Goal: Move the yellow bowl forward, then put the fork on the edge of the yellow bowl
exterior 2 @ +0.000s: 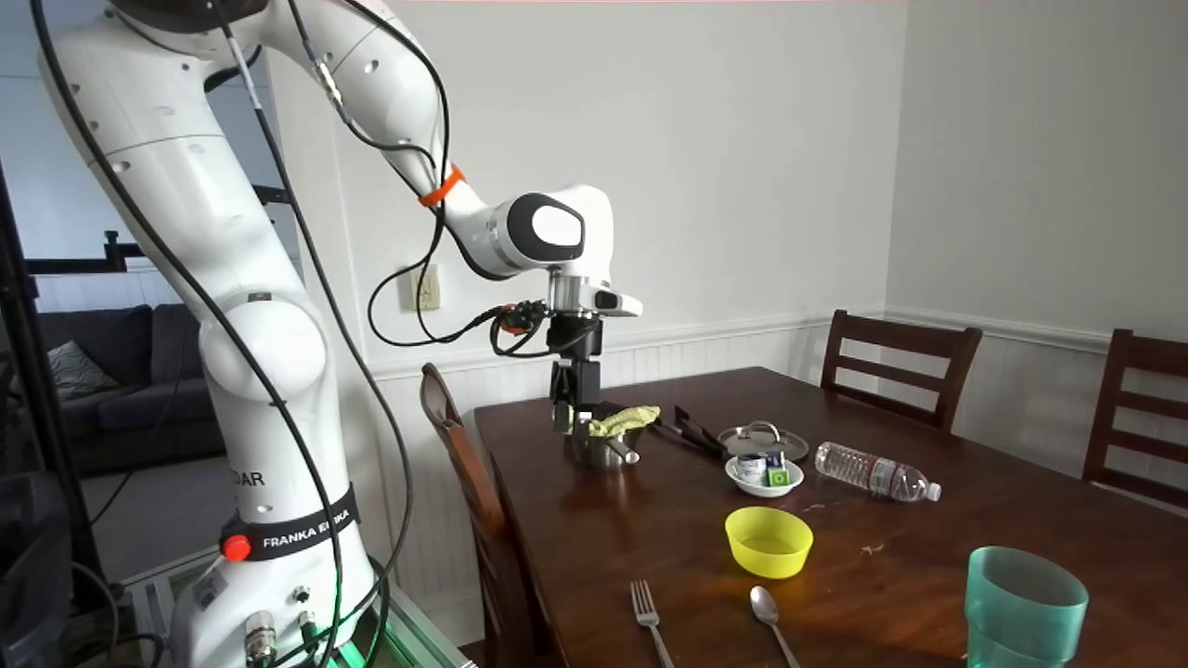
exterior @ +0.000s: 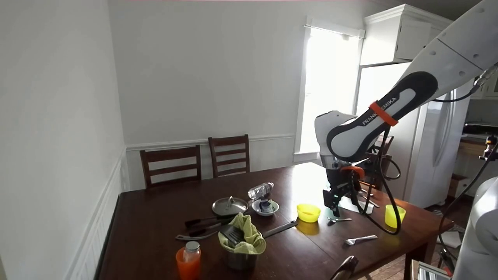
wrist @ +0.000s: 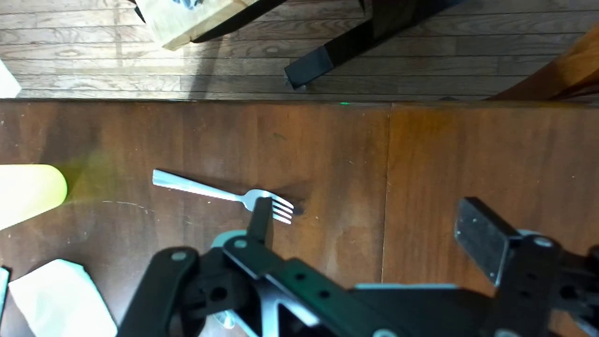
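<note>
The low yellow bowl (exterior: 308,214) stands upright on the dark table, also in an exterior view (exterior 2: 768,547); it is out of the wrist view. The silver fork (exterior: 361,240) lies on the table nearer the robot's side than the bowl. The fork also shows in an exterior view (exterior 2: 647,612) and in the wrist view (wrist: 201,188). My gripper (wrist: 367,208) is open and empty above the table, pointing down. In the wrist view its left finger overlaps the fork's head, and the handle points left. The gripper also shows in both exterior views (exterior: 331,204) (exterior 2: 573,427).
A spoon (exterior 2: 766,608) lies near the bowl. A taller yellow cup (exterior: 395,215) and a teal cup (exterior 2: 1026,608) stand on the table. A pot with a green cloth (exterior: 241,260), a lid (exterior: 229,206), a white bowl (exterior 2: 763,484) and a bottle (exterior 2: 872,471) stand or lie further along.
</note>
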Available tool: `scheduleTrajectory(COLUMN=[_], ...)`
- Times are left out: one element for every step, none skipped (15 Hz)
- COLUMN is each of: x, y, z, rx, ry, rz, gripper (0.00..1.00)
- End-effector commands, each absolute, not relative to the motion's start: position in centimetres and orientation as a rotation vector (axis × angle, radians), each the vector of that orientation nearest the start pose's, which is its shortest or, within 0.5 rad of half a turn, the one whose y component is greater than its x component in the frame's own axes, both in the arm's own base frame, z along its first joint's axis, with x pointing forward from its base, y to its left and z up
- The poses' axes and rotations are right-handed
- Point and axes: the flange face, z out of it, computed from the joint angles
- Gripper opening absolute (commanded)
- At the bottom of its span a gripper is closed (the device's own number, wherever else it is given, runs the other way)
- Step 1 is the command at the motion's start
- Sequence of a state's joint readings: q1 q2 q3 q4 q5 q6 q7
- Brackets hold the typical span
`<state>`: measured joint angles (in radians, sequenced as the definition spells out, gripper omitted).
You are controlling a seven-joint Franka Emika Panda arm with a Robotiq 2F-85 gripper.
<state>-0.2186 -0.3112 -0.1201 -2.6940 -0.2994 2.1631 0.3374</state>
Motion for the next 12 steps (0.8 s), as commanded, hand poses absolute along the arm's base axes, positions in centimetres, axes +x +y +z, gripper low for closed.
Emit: scheduleTrajectory(x=[34.8,34.8,34.8,34.8,34.8,34.8,34.8,34.7,34.7,34.5,34.3,34.0], y=[-13.5,-13.5,-13.4,-13.4,-13.5,-13.6,-13.8,-13.9,-14.0,-14.1,-14.3,-14.5], z=[29.7,29.1,28.3,27.6,26.9,26.2,25.5,24.8,24.3,23.6,23.0,22.5], rx=[-3.27,-3.284,-3.312,-3.343,-3.378,-3.403,-3.43,-3.441,-3.454,-3.449,-3.452,-3.448], ry=[0.802,0.766,0.767,0.759,0.765,0.767,0.777,0.782,0.79,0.805,0.817,0.819], rz=[0.397,0.419,0.415,0.405,0.392,0.376,0.342,0.296,0.26,0.212,0.173,0.141], gripper=[1.0,1.0,1.0,1.0,1.0,1.0,1.0,1.0,1.0,1.0,1.0,1.0])
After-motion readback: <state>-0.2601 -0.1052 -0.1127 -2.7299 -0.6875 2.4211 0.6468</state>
